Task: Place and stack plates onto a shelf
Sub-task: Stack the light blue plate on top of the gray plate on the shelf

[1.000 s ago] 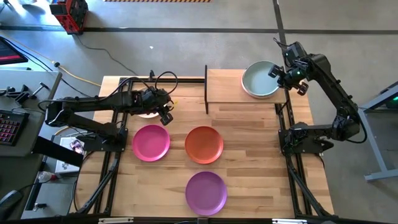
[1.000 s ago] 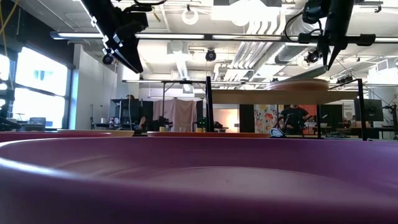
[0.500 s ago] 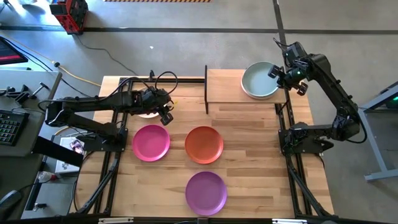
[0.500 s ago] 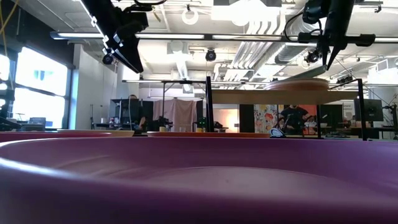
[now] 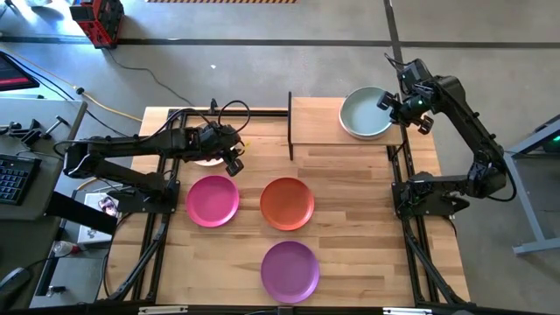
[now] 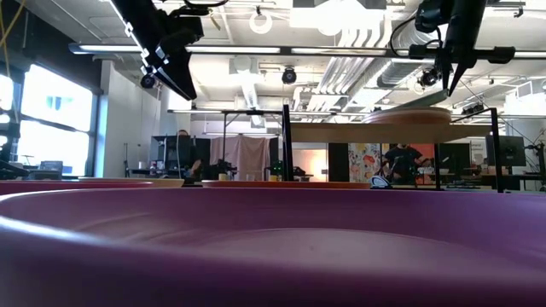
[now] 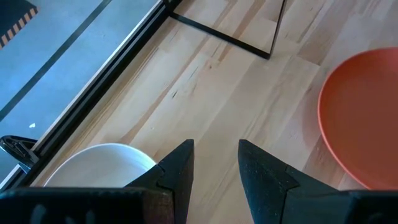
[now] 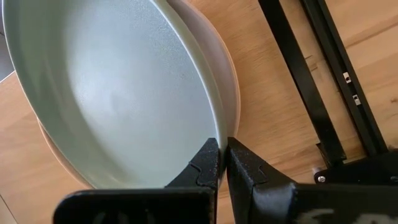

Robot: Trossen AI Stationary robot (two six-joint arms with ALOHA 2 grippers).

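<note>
While the right gripper point(image 8: 222, 163) stays clamped on the rim of the grey-green plate point(image 5: 366, 112) on the shelf point(image 5: 317, 121), far right, the left gripper point(image 7: 215, 163) hangs parted over the slatted tabletop point(image 5: 367, 227). Concrete floor point(image 5: 262, 66) lies beyond.

Grey concrete floor point(image 5: 262, 66); bright window point(image 6: 34, 119); exposed ceiling ducts point(image 6: 247, 85).

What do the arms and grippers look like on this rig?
Two dark, near-black jointed arms with looping black cables. The left gripper and right gripper each have two matte black, angular, tapered fingers with stepped inner edges. Faint whitish markings show on the right one.
</note>
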